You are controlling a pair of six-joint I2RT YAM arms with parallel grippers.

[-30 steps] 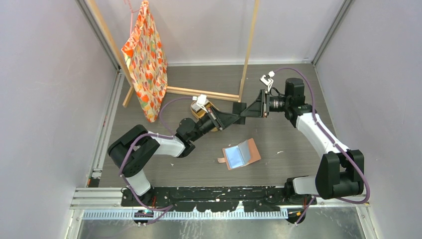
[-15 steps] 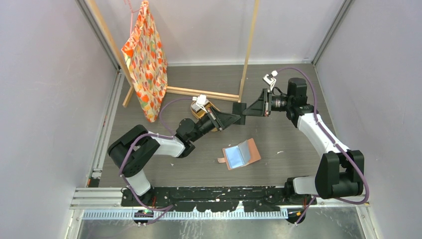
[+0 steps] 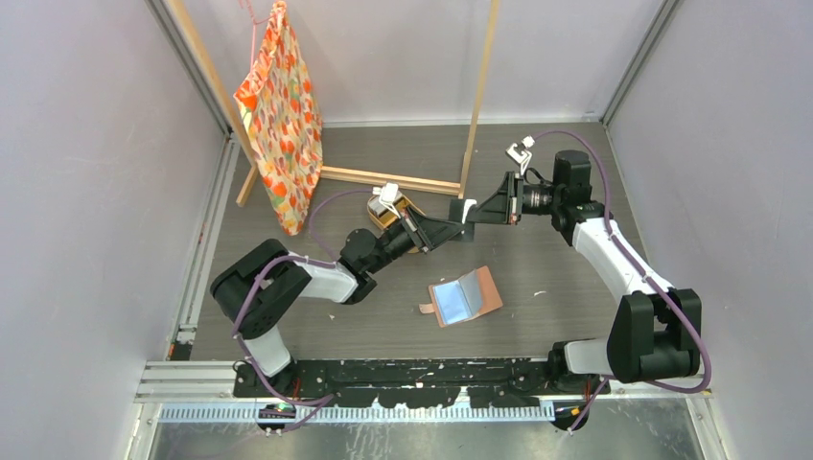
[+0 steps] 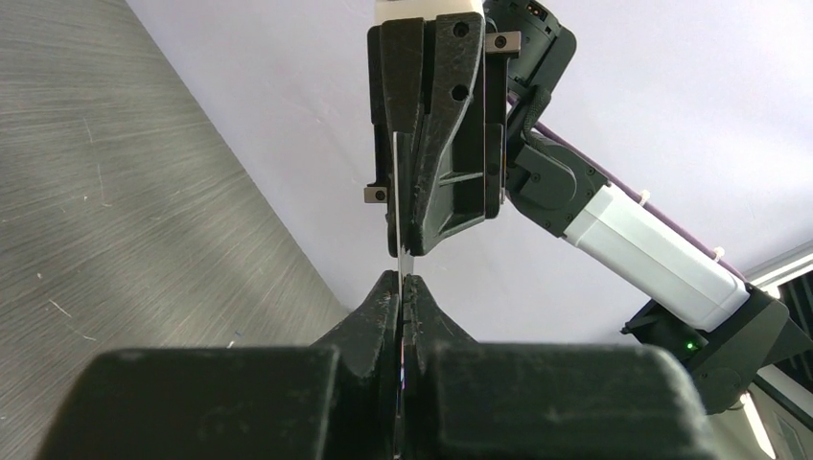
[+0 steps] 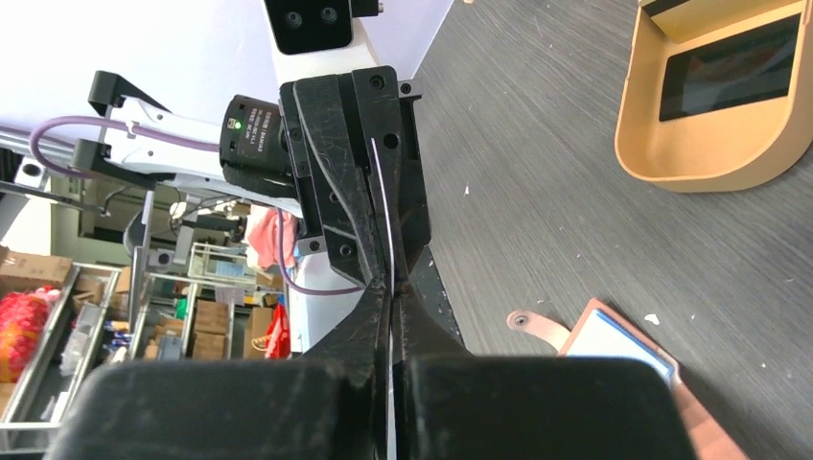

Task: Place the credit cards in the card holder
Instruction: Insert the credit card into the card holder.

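A thin credit card point(image 3: 467, 208) hangs edge-on in mid-air above the table, pinched from both sides. My left gripper point(image 3: 458, 226) is shut on its one end, and in the left wrist view the card point(image 4: 396, 206) rises as a pale line out of the jaws point(image 4: 404, 279). My right gripper point(image 3: 476, 212) is shut on the opposite end; the card's edge point(image 5: 382, 201) runs from its tips point(image 5: 394, 284) into the left gripper's fingers point(image 5: 331, 182). The salmon-brown card holder point(image 3: 466, 296) lies open on the table in front of both grippers, snap tab point(image 5: 535, 327) to the left.
An oval tan tray point(image 5: 705, 153) with a dark card point(image 5: 731, 67) in it sits behind the left gripper, mostly hidden under the left arm in the top view. A wooden rack point(image 3: 476, 96) and a hanging patterned bag point(image 3: 280, 115) stand at the back.
My right gripper has closed its jaws onto the card that the left gripper holds. Both arms have stayed almost where they were.
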